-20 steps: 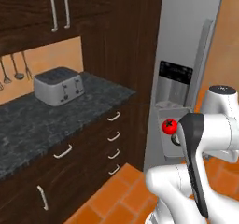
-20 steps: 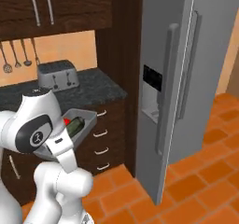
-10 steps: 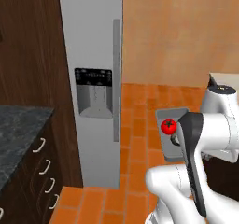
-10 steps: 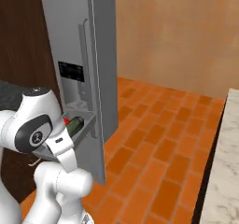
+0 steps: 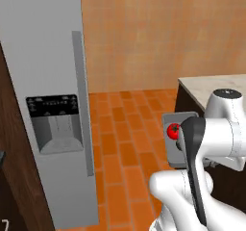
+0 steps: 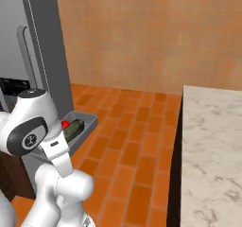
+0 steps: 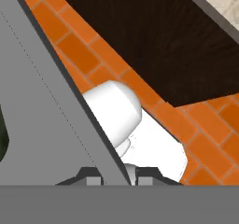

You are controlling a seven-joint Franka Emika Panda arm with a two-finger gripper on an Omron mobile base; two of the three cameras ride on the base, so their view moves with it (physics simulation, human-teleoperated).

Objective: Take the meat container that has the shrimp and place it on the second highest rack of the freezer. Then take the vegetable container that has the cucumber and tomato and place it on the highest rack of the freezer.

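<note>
Pincer (image 7: 112, 178) clamps the vegetable container's (image 5: 178, 154) rim, carried beside the arm with tomato (image 5: 172, 131) and cucumber (image 6: 72, 129) aboard (freezer (image 5: 48, 105) door open); a jolt could roll them out.

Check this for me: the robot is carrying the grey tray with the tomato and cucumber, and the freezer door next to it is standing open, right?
Yes, that's right. The freezer door is open, though in the left base view its flat grey front and long bar handle face the camera, with no shelves visible. The rest holds: the gripper grips the rim of the vegetable container, which carries the tomato and the cucumber.
</note>
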